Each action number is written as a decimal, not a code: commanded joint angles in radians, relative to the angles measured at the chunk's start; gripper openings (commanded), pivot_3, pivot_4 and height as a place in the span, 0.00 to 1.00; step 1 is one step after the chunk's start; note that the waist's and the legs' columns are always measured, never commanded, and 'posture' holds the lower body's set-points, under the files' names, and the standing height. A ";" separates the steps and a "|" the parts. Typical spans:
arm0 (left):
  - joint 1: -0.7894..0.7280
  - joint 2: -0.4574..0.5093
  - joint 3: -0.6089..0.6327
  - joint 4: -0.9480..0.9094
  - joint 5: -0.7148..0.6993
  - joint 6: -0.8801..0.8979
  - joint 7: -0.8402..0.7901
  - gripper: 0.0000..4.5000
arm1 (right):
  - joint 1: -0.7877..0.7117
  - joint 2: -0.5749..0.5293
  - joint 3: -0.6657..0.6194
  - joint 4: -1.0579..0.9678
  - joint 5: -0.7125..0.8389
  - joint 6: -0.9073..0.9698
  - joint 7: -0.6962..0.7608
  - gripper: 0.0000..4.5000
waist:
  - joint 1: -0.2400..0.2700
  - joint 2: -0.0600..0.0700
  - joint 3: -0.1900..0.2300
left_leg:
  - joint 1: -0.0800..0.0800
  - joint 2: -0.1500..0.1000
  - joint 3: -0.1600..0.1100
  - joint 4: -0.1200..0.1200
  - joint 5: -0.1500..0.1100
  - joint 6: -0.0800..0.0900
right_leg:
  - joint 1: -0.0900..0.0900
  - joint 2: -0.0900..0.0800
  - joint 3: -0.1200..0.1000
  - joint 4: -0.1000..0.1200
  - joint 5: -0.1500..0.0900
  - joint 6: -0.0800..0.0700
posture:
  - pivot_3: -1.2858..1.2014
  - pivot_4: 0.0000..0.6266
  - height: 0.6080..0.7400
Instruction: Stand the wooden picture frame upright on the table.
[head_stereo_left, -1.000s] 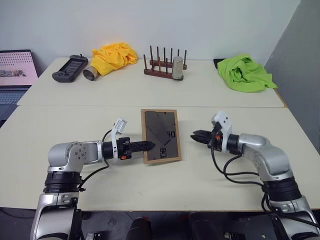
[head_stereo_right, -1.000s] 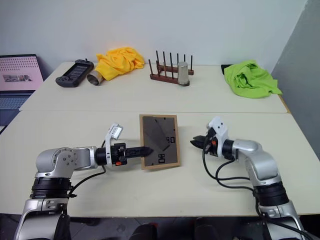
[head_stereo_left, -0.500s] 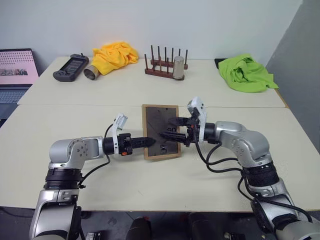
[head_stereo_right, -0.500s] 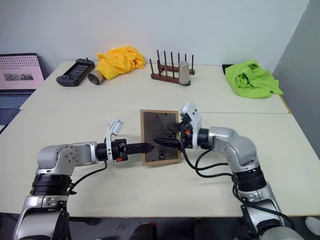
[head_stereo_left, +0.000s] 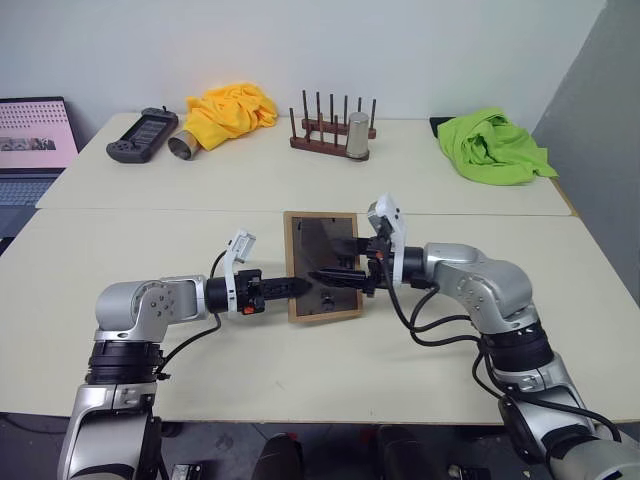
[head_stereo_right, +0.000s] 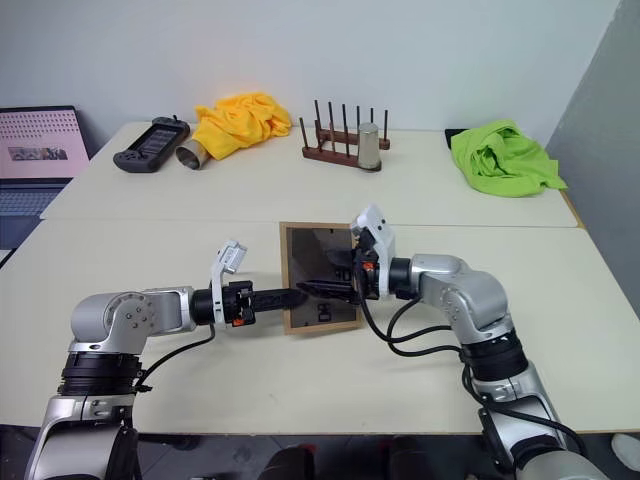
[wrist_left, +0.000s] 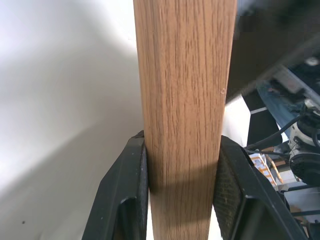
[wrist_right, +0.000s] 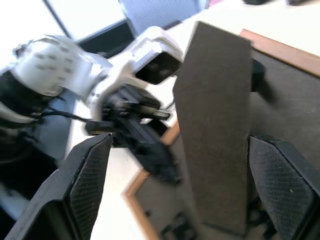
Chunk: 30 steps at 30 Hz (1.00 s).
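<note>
The wooden picture frame (head_stereo_left: 322, 266) is being held near the middle of the near table (head_stereo_left: 300, 370), its dark grey back panel turned toward the camera and its lower edge at or close to the tabletop. Its left side rail is being clamped between the two black fingers of the left gripper (head_stereo_left: 303, 284), which is coming in from nine o'clock; in the left wrist view the light wood (wrist_left: 182, 115) is seen pressed between both pads (wrist_left: 227, 192). From three o'clock the right gripper (head_stereo_left: 330, 274) is being reached across the back panel with its fingers spread wide apart, and the grey stand flap (wrist_right: 212, 125) is lying between them, untouched as far as can be told.

Toward twelve o'clock, on the far table, a dark peg rack (head_stereo_left: 325, 128) with a metal cup (head_stereo_left: 356, 136) is standing. At eleven o'clock a yellow cloth (head_stereo_left: 228, 110), a metal tin (head_stereo_left: 181, 147) and a black handheld device (head_stereo_left: 142, 135) are lying. At one o'clock a green cloth (head_stereo_left: 490, 147) is bunched. A laptop (head_stereo_left: 30, 140) is sitting at ten o'clock.
</note>
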 joint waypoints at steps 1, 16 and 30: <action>-0.012 -0.007 0.043 -0.048 -0.055 0.021 0.006 0.29 | 0.024 -0.049 -0.029 -0.046 0.030 -0.011 0.038 0.96 | -0.001 0.000 0.000 | 0.000 0.000 0.000 0.000 0.000 0.000 | 0.000 0.000 0.000 0.000 0.000 0.000 | 0.52 0.24 1.00; -0.055 0.004 0.130 0.071 -0.290 0.382 0.108 0.29 | 0.105 -0.372 0.090 0.412 -0.809 -1.639 -0.126 0.96 | -0.008 -0.001 0.001 | 0.000 0.000 0.001 0.000 0.000 0.000 | 0.000 0.000 0.000 -0.003 -0.002 0.004 | 0.52 0.24 1.00; 0.006 0.036 0.093 0.057 -0.619 0.382 0.333 0.29 | -0.136 -0.211 0.166 0.723 -1.325 -2.078 -0.738 0.96 | -0.021 -0.001 0.001 | 0.002 0.000 0.000 0.001 0.003 -0.004 | 0.001 -0.001 0.001 0.003 0.000 0.000 | 0.52 0.24 1.00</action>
